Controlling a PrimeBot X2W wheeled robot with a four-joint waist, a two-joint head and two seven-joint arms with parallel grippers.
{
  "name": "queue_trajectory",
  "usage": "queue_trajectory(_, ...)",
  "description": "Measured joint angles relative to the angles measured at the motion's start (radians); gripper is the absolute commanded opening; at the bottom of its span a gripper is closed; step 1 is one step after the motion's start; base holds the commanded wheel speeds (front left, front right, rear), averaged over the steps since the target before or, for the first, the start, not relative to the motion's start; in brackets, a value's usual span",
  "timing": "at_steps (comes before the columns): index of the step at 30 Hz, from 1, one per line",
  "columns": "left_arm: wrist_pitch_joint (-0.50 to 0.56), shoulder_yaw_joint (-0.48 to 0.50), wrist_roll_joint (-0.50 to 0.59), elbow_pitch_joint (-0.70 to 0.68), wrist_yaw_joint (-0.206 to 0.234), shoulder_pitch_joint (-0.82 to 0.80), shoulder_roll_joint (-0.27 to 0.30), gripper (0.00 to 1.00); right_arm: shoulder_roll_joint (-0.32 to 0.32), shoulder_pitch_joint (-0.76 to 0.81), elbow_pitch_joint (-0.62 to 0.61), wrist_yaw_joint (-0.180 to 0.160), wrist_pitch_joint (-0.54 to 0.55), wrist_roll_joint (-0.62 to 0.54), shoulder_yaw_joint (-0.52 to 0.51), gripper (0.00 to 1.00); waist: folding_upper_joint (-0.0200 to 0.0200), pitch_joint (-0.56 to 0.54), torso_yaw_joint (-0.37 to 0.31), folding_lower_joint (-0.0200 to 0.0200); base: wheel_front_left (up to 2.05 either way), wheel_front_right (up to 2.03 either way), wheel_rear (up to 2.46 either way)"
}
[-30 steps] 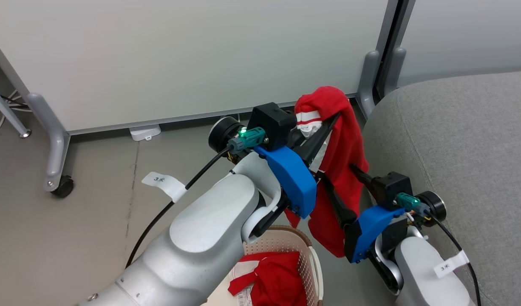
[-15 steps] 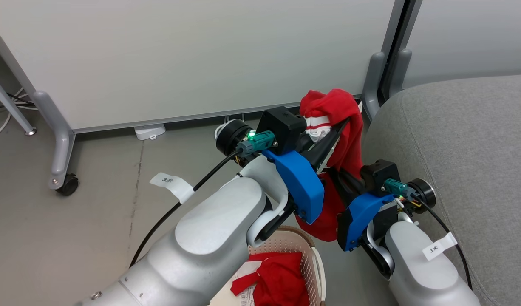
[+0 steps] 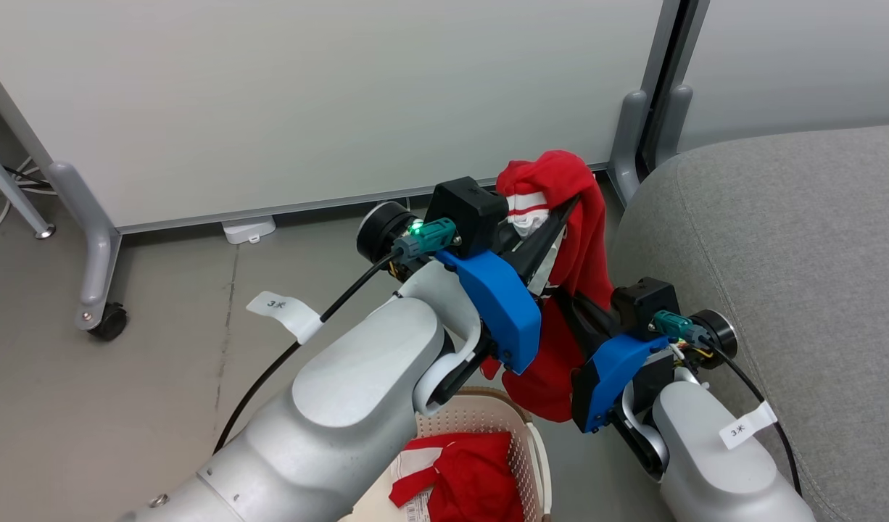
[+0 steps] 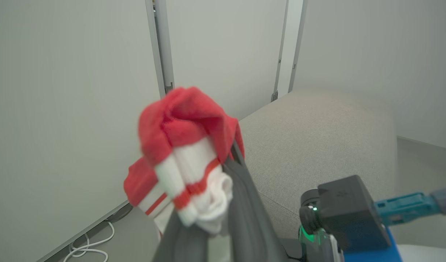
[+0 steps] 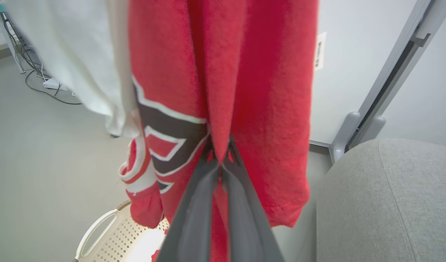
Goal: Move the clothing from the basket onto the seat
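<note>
Red garment is held up in the air, above the far end of the basket and just beside the seat edge. Left hand is clenched on its bunched, white-trimmed top; right hand is clenched on a lower fold. Second red garment is seen lying in the basket.

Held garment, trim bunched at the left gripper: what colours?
White trim with a red stripe on the red garment; best in the left wrist view.
</note>
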Motion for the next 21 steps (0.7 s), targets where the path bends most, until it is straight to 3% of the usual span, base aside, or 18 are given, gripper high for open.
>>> queue_trajectory(10, -0.008, -0.004, 0.000, 0.011, 0.008, -0.004, 0.000, 0.00, 0.000, -0.006, 0.021, 0.000, -0.014, 0.013, 0.016, 0.00, 0.0000, -0.006, -0.004, 0.0000, 0.00, 0.00, 0.00)
queue_trajectory(11, -0.009, -0.005, 0.000, 0.012, 0.008, -0.004, 0.000, 0.40, 0.000, -0.006, 0.022, 0.000, -0.015, 0.015, 0.018, 0.00, 0.0000, -0.006, -0.005, 0.0001, 0.00, 0.00, 0.00)
queue_trajectory(12, -0.010, -0.005, 0.000, 0.012, 0.009, -0.004, 0.000, 0.89, 0.000, -0.006, 0.023, 0.000, -0.016, 0.015, 0.019, 0.00, 0.0000, -0.007, -0.006, 0.0000, 0.00, 0.00, 0.00)
queue_trajectory(13, -0.012, -0.005, 0.000, 0.013, 0.011, -0.004, 0.000, 1.00, 0.000, -0.006, 0.024, 0.000, -0.016, 0.015, 0.021, 0.00, 0.0000, -0.007, -0.006, 0.0000, 0.00, 0.00, 0.00)
queue_trajectory(21, -0.018, -0.005, -0.002, 0.017, 0.017, -0.004, 0.002, 1.00, 0.000, -0.010, 0.033, 0.000, -0.018, 0.017, 0.025, 0.00, 0.0000, -0.007, -0.009, 0.0000, 0.00, 0.00, 0.00)
